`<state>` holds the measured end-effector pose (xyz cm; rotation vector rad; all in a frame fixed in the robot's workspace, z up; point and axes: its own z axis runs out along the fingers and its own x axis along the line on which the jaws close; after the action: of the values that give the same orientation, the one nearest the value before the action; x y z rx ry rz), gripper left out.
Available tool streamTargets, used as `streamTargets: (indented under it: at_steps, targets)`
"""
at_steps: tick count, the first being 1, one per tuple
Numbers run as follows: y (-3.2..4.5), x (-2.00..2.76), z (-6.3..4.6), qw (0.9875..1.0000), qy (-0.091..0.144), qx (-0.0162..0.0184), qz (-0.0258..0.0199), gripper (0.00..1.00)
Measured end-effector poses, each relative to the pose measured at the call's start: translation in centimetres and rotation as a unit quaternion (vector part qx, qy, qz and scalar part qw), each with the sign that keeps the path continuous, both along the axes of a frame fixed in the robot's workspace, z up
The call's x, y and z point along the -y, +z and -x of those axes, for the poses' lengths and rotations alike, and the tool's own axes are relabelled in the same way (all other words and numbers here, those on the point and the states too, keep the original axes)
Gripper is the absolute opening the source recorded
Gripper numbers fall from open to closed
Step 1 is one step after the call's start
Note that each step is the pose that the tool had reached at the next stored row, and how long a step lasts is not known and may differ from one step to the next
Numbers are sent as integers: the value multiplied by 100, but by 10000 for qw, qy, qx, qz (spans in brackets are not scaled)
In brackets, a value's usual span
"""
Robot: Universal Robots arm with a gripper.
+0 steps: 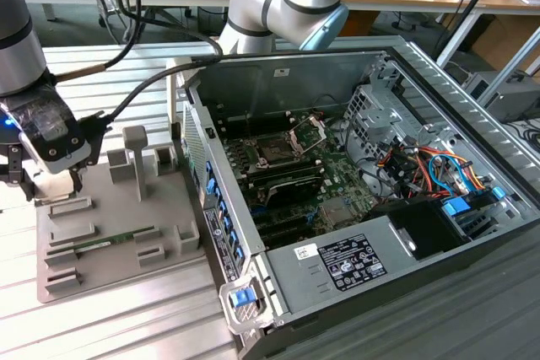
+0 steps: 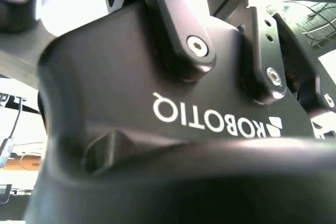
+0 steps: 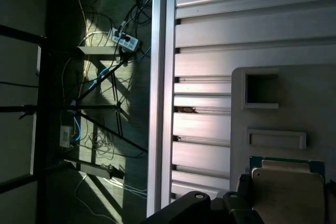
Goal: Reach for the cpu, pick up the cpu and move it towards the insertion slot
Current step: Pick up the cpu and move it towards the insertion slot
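Observation:
The cpu [image 3: 286, 191], a pale silver square with a thin green-tan rim, is held in my gripper above the grey tray [image 3: 315, 93] in the first wrist view. My gripper [image 1: 49, 185] hangs low over the tray's [image 1: 126, 271] corner at the exterior view's left, holding the chip. Its black housing [image 2: 157, 129] looms close in the second wrist view. The insertion slot [image 1: 276, 152] is a dark square socket on the motherboard inside the open computer case. Its silver clamp frame [image 1: 308, 132] is flipped up behind it.
A green memory stick [image 1: 114, 243] lies in a tray recess, and two grey posts [image 1: 135, 156] stand upright on the tray. The case's side wall [image 1: 211, 212] rises between tray and motherboard. Cables [image 1: 422, 162] and a power supply [image 1: 350, 263] crowd the case. Past the slatted table's edge [image 3: 160, 103] is floor with wires.

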<state>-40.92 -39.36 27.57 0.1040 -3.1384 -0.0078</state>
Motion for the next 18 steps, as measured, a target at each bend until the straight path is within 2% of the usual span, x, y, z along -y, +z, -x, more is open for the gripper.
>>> streamTargets:
  at_steps: [6,15,18]
  targets:
    - [71,0,0,10000,0,0,0,55]
    - [235,0,0,10000,0,0,0,55]
    - [268,0,0,10000,0,0,0,55]
